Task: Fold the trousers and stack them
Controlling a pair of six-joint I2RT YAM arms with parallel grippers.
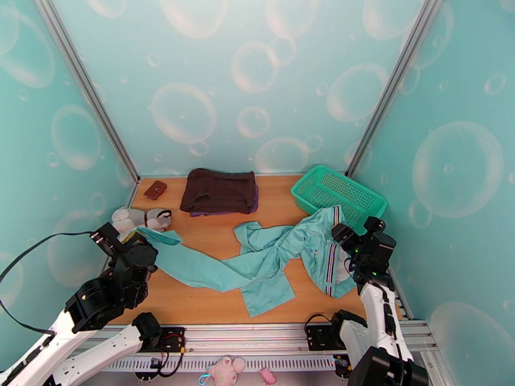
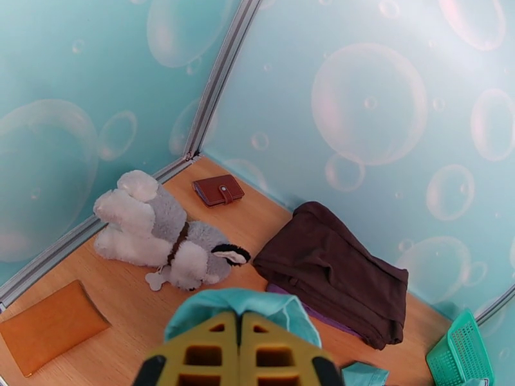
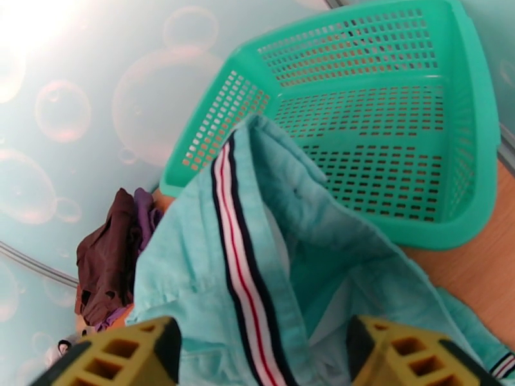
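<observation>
While teal cloth trousers [image 1: 257, 265] touch green plastic mesh basket [image 3: 450, 236], spread right end effector [image 3: 264, 355] straddles waistband & left end effector [image 2: 239, 323] pinches leg.

Wooden table [image 1: 183, 298] bears trousers [image 1: 257, 265], brown garment [image 1: 219, 191], basket [image 1: 347, 191], plush [image 1: 138, 219], wallet [image 1: 155, 190].

Left jaws clamped, right jaws apart

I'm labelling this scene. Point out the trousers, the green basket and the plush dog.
trousers [image 1: 261, 265]: top external view, bunched middle.
green mesh basket [image 3: 386, 156]: right wrist view, bare floor.
plush dog [image 2: 151, 242]: left wrist view, its body.
</observation>
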